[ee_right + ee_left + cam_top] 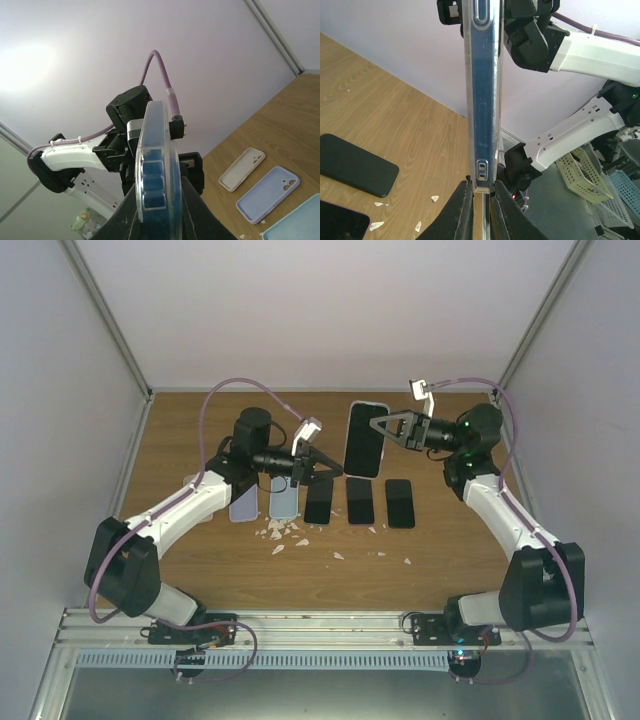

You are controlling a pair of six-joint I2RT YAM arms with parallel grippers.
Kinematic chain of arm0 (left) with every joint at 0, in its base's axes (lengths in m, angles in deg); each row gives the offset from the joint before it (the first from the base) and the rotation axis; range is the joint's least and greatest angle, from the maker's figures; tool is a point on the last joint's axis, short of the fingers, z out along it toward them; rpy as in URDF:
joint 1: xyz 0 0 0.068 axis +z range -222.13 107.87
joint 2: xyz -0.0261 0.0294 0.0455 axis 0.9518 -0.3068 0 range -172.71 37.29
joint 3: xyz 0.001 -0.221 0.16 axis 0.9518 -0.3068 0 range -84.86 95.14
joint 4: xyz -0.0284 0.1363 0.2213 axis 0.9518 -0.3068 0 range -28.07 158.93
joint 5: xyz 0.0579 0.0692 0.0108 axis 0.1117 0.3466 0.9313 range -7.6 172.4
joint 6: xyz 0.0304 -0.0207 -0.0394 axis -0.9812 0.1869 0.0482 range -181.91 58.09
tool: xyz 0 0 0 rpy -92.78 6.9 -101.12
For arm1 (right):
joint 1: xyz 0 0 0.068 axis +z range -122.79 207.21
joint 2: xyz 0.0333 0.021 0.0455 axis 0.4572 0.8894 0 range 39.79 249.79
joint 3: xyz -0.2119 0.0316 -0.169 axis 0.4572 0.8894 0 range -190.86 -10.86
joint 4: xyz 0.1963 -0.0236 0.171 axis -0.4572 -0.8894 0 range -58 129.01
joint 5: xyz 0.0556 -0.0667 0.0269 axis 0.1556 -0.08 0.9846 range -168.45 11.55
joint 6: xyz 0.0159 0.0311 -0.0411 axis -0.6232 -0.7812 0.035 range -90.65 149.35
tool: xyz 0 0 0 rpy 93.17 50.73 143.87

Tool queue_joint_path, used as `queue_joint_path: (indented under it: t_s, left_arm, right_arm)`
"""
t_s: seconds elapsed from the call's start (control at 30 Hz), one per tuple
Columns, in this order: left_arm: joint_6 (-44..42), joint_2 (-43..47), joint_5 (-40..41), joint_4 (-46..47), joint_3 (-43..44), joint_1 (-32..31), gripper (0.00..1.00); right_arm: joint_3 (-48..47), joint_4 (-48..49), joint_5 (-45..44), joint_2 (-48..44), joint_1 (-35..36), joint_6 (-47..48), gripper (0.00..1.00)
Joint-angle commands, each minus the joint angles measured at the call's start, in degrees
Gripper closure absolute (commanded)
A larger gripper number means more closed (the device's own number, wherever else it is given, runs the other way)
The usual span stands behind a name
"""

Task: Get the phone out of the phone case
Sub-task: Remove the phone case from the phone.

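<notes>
The left gripper (480,188) clenched one end of the phone case (482,110). The right gripper (159,200) grasped the other, phone (365,443) inside.

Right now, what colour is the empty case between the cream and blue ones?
The case is lavender, clearest in the right wrist view.

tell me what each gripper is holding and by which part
Both hold the same cased phone: the left gripper pinches one end of it, and the right gripper pinches the opposite end.
</notes>
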Motion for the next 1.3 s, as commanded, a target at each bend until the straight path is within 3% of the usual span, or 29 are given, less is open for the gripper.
queue_joint_path:
  t_s: [0.0,0.4,0.67,0.77,1.0,1.13,1.27]
  left_arm:
    - [0.7,-3.3,9.6,0.5,0.5,1.4,0.9]
    - [1.1,-5.0,12.0,0.2,0.4,1.7,0.92]
    - [1.7,-5.5,11.1,1.2,1.3,1.9,0.89]
    - [4.5,-4.7,6.0,5.3,1.3,1.9,0.81]
    - [7.5,4.9,-3.7,18.7,-6.4,2.6,0.41]
    - [7.0,8.1,-4.6,18.8,-8.7,1.8,0.31]
    - [5.9,8.4,-3.0,16.7,-7.9,-0.5,0.27]
  right_arm:
    - [-0.2,13.6,6.0,-1.3,2.5,-14.2,1.0]
    - [3.4,27.4,4.8,-0.1,3.0,-27.8,1.0]
    - [4.5,26.9,4.4,-0.4,3.7,-27.7,1.0]
    - [4.2,22.2,4.5,-0.4,3.6,-23.6,1.0]
    - [2.7,20.1,3.8,0.0,1.2,-21.7,1.0]
    - [2.7,20.7,2.9,0.1,0.4,-21.8,1.0]
    - [2.7,21.5,2.5,0.3,0.4,-22.4,0.99]
